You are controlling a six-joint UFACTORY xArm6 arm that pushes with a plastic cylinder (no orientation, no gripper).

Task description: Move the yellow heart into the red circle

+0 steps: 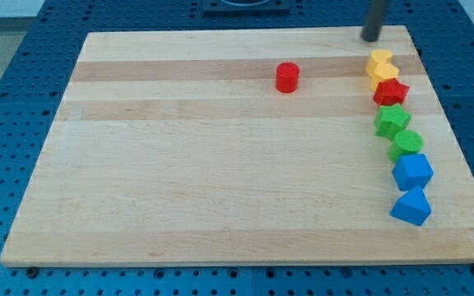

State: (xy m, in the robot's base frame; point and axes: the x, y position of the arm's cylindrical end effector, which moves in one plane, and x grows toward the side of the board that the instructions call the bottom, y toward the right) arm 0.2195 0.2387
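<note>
The red circle (287, 77) stands alone near the top middle of the wooden board (179, 164). Two yellow blocks touch at the view's right: the upper one (378, 60) and the lower one (384, 74). I cannot tell which is the heart. My tip (371, 38) is at the board's top edge, just above the upper yellow block and slightly to its left, apart from it.
Below the yellow blocks a column runs down the right side: a red star (391, 91), a green star (392, 121), a green round block (407, 144), a blue block (413, 172) and another blue block (411, 206).
</note>
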